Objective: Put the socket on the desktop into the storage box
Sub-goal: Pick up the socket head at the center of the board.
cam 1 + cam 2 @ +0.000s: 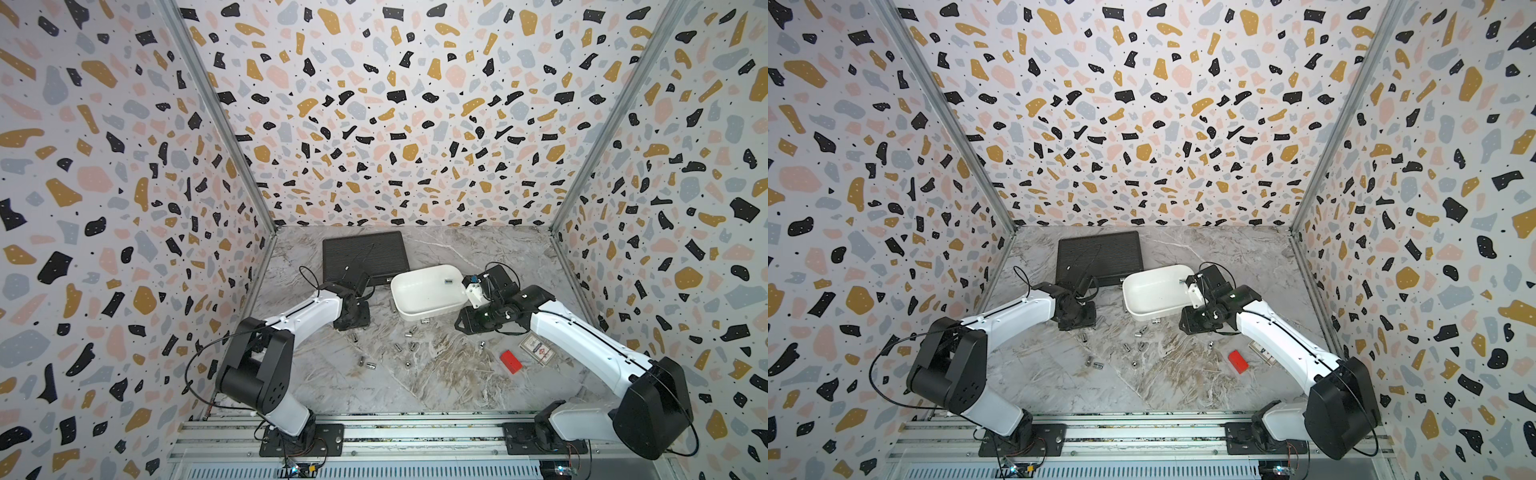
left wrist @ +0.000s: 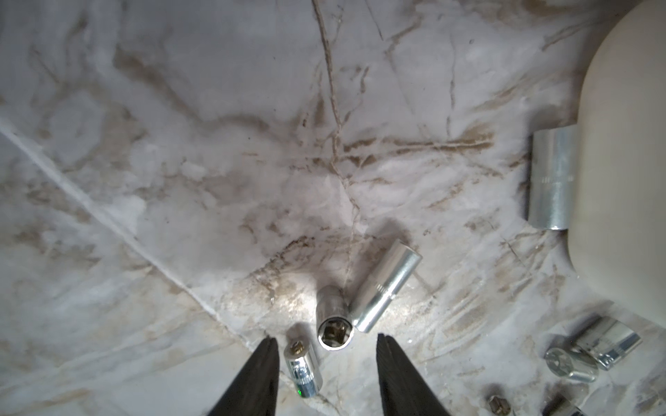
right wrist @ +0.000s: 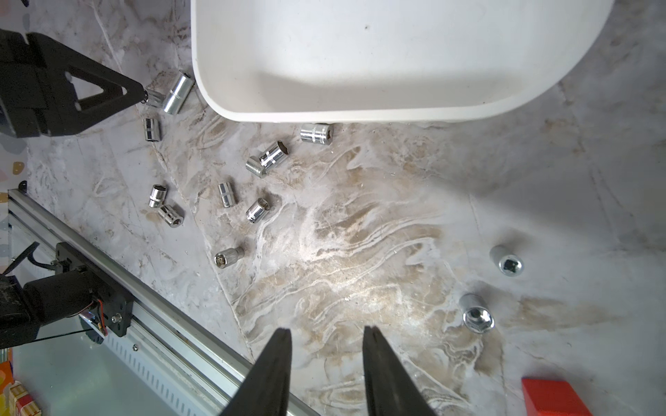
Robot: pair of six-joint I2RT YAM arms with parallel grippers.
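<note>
Left end effector [image 2: 326, 338] stands apart, straddling a socket [image 2: 302, 371] lying on the bench [image 2: 180, 144] near the box [image 2: 620, 144], right end effector [image 3: 326, 333] apart and empty; risk: the socket sits off-centre against one finger, so closing could roll it out or knock the upright socket [image 2: 335, 327].

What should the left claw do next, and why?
Probably close the left gripper: a small socket lies on the desktop between its open jaws, not yet pinched. Once held, it could go to the storage box nearby.
</note>
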